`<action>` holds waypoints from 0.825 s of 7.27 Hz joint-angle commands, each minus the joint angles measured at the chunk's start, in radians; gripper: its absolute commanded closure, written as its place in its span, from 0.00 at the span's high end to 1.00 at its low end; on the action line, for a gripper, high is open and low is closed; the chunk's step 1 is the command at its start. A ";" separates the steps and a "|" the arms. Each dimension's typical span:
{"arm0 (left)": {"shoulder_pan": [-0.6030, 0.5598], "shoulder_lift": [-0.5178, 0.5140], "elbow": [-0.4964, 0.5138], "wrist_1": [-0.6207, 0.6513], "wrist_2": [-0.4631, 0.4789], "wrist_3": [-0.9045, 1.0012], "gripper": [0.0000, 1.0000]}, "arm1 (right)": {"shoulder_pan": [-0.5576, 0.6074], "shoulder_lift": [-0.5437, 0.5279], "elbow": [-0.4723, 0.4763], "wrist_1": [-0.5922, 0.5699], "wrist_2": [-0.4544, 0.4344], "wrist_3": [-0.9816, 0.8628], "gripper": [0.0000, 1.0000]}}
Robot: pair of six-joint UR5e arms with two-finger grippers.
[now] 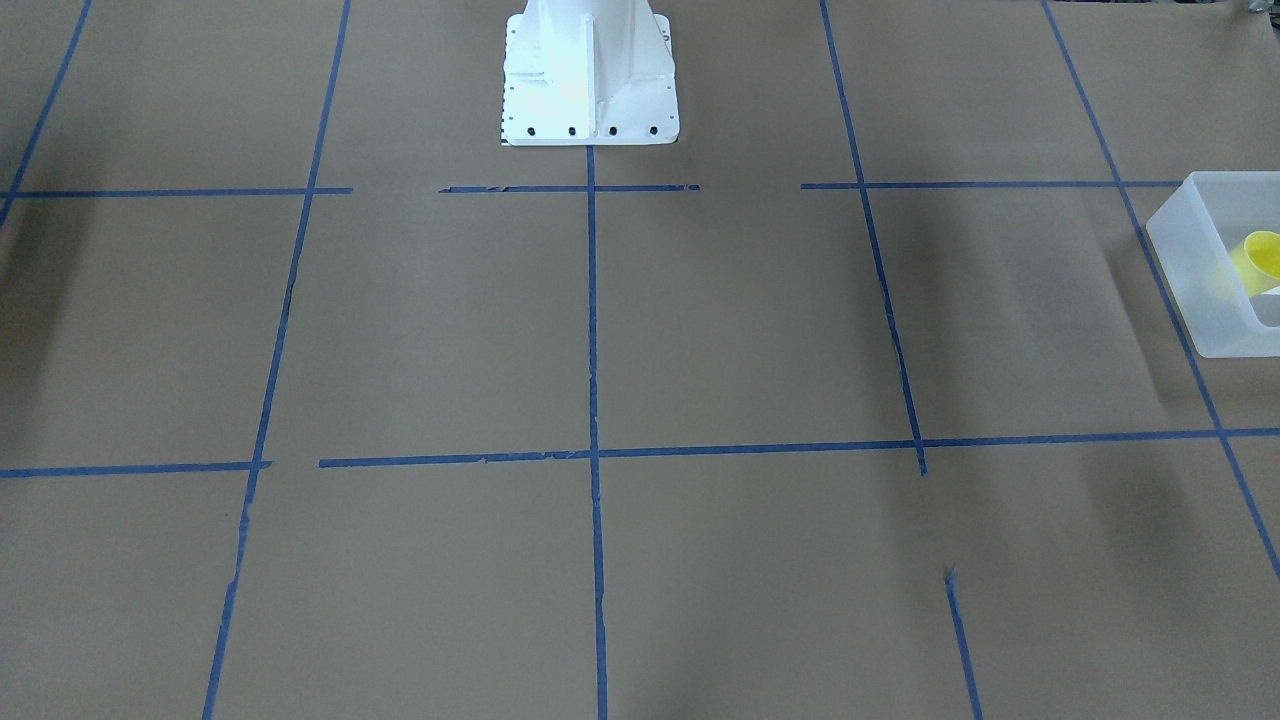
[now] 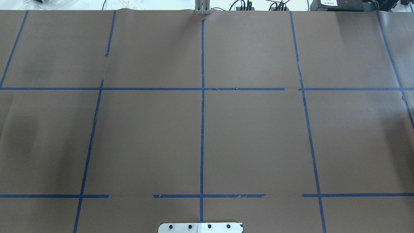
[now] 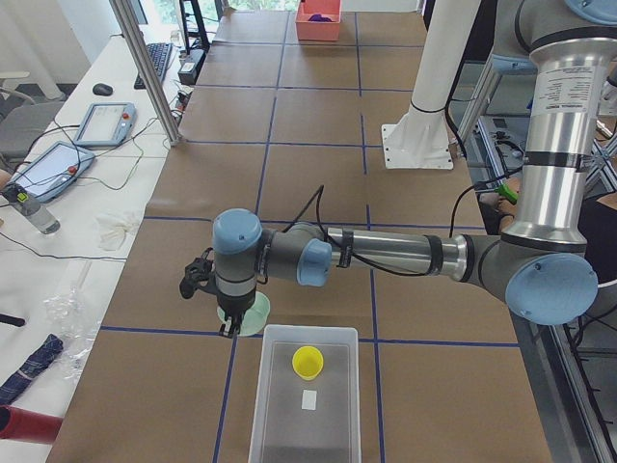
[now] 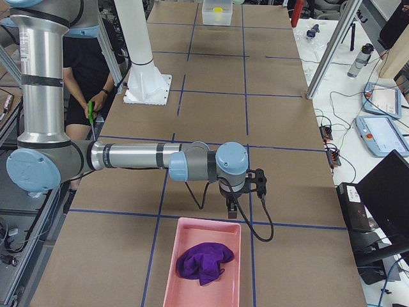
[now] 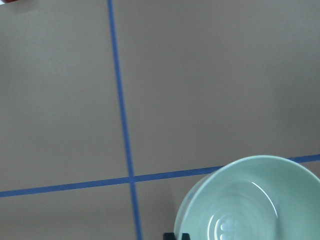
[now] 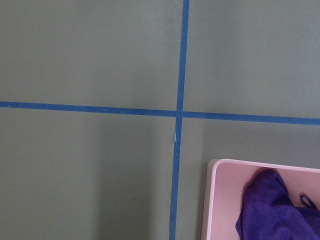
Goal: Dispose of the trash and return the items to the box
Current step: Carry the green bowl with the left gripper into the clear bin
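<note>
The yellow cup (image 3: 308, 361) lies inside the frosted-white box (image 3: 266, 395), next to a small white slip (image 3: 309, 399). The box (image 1: 1190, 285) and the cup (image 1: 1262, 257) also show at the right edge of the front view. My left gripper (image 3: 228, 328) points down over the near rim of a pale green bowl (image 3: 254, 313), just beside the box. The left wrist view shows the bowl (image 5: 250, 200) empty. My right gripper (image 4: 233, 214) hangs above the far edge of a pink tray (image 4: 171, 275). My left gripper is shut; I cannot tell whether my right gripper is open or shut.
The pink tray holds a purple cloth (image 4: 203, 261), which also shows in the right wrist view (image 6: 272, 210). The white robot pedestal (image 1: 588, 80) stands at the table's middle. A person (image 4: 96, 70) stands behind the robot. Tablets and cables lie on the side table (image 3: 58, 154).
</note>
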 commanded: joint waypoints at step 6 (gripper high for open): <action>-0.072 0.155 0.149 -0.141 0.092 0.097 0.24 | 0.000 0.001 0.001 0.000 0.006 0.000 1.00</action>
